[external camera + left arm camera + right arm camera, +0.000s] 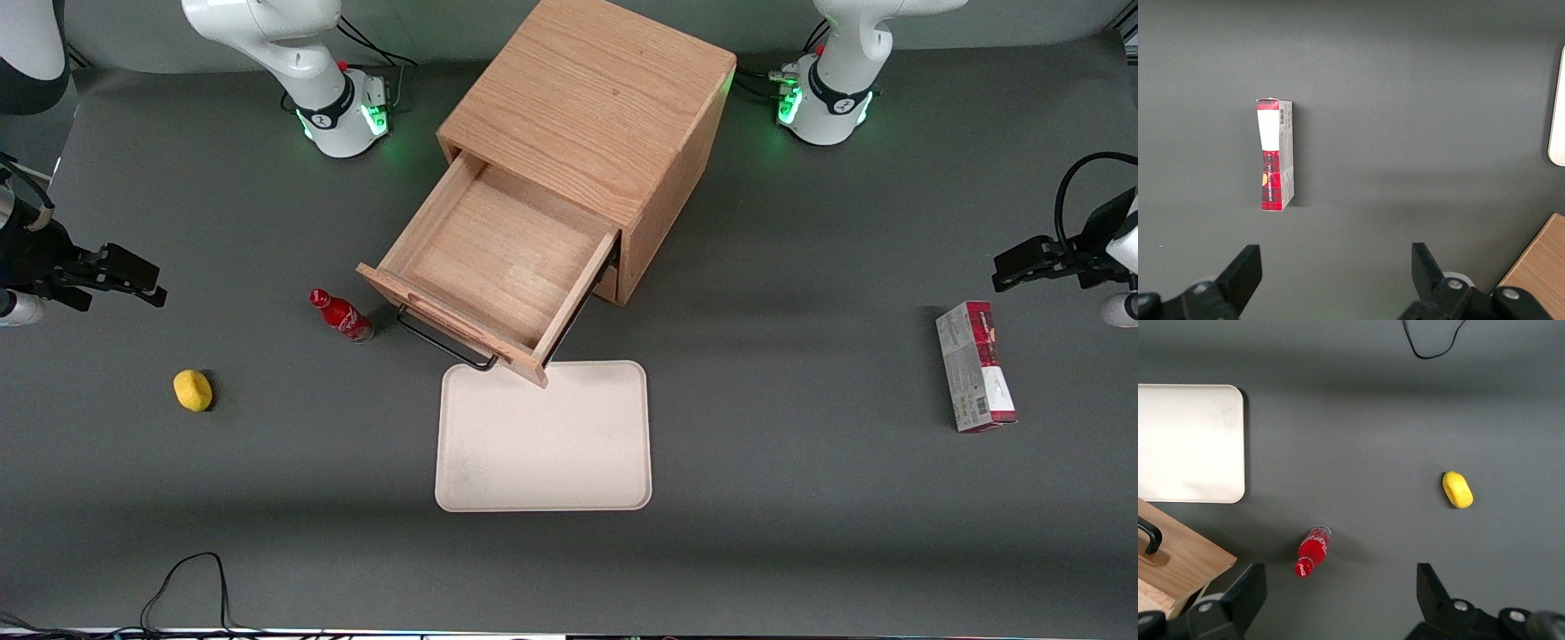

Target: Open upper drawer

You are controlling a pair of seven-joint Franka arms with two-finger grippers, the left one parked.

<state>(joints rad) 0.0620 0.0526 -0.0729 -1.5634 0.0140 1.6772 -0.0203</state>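
The big gray worktop [800,498] holds everything. The wooden cabinet [591,107] stands in the middle of it, farther from the front camera than the other things. The upper drawer [493,258] sticks far out of the cabinet, and I can see its bare wooden floor. Its black handle [442,342] hangs on the front board, and one corner of that board reaches just over the edge of the tray. The pale tray [544,437] lies flat in front of the drawer, nearer to the front camera. A red and gray box [974,366] lies flat toward the parked arm's end of the worktop. A small red bottle [340,316] stands just beside the drawer's front, toward my end. A little yellow thing [193,390] sits farther out toward my end. My end effector [133,280] hangs above the worktop at my end, well apart from the drawer, with its fingers [1245,593] spread wide and holding nothing.
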